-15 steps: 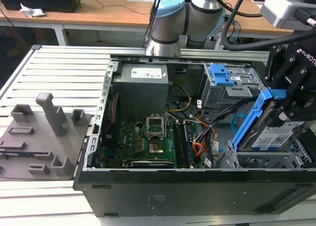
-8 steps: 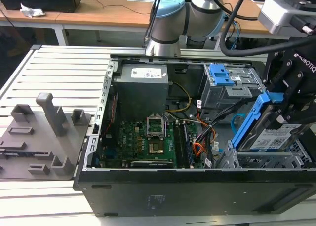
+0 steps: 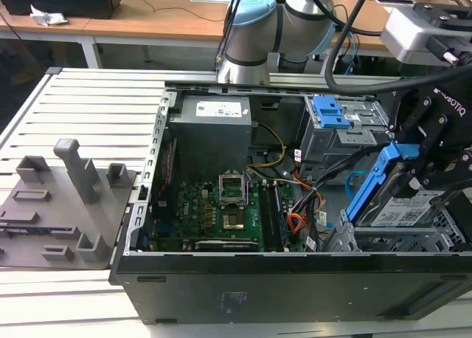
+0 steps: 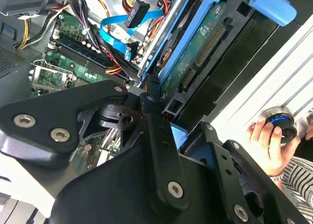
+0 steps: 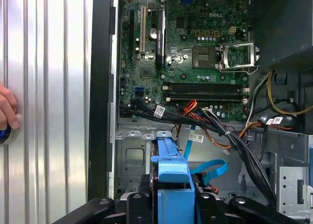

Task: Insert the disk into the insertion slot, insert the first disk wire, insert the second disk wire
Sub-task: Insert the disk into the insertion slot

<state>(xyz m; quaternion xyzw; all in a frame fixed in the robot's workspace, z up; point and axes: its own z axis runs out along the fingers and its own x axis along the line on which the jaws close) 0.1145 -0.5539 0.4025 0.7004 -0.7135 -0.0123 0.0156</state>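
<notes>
Two fingers of the gripper were clamped on the blue-framed disk, one on each side of its carrier in the first wrist view. The disk hung tilted just above the insertion slot, its upper end raised toward the gripper, so it was not yet seated. Doing this step well, I judge, called for bringing the disk level with the slot, keeping the carrier's sides square to the perforated walls, and pushing gently so that nothing jammed. The second disk wire looped just beside the slot, and the first disk wire dangled near it with its dark plug loose. Both probably needed to be kept out from under the drive.

Beyond them lay the motherboard inside the open computer case. The case rested on a ribbed metal table, near a grey fixture block. A person's hand gripped a small round object over the table, and wooden desks stood behind.
</notes>
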